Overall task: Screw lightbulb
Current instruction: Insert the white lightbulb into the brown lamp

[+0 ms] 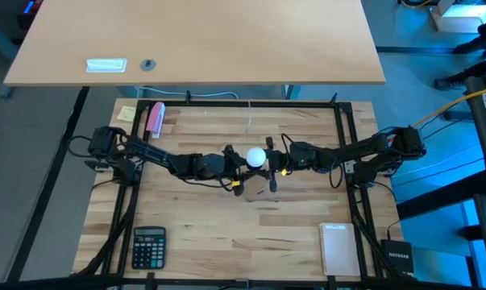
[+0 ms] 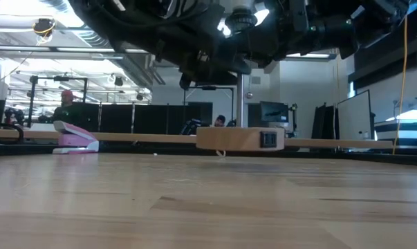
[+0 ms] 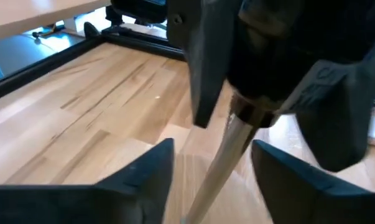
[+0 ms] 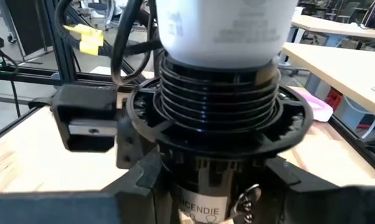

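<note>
The white lightbulb (image 1: pixel 256 156) stands in a black threaded socket (image 4: pixel 218 106) held above the table's middle. Its screw base is hidden inside the socket. My right gripper (image 4: pixel 212 183) comes in from the table's right and is shut on the socket. My left gripper (image 1: pixel 241 162) comes in from the left, close beside the bulb, and is open. In the left wrist view its fingers (image 3: pixel 143 177) stand on either side of a pale pole (image 3: pixel 221 162) that runs down from the socket, apart from it. My right gripper pinches the socket's lower body (image 4: pixel 203 202) between its two fingers, one on each side, below the threaded collar. The fingers come in about level from the table's right. The socket stands upright, lifted clear of the table, with the bulb (image 4: pixel 224 31) on top.
A pink stapler (image 1: pixel 155 118) and a yellow note (image 1: pixel 126 113) lie at the far left. A calculator (image 1: pixel 148 246) sits near left, and a notepad (image 1: pixel 337 248) near right. A black frame (image 1: pixel 345 129) rims the table. A larger desk (image 1: pixel 226 40) stands beyond.
</note>
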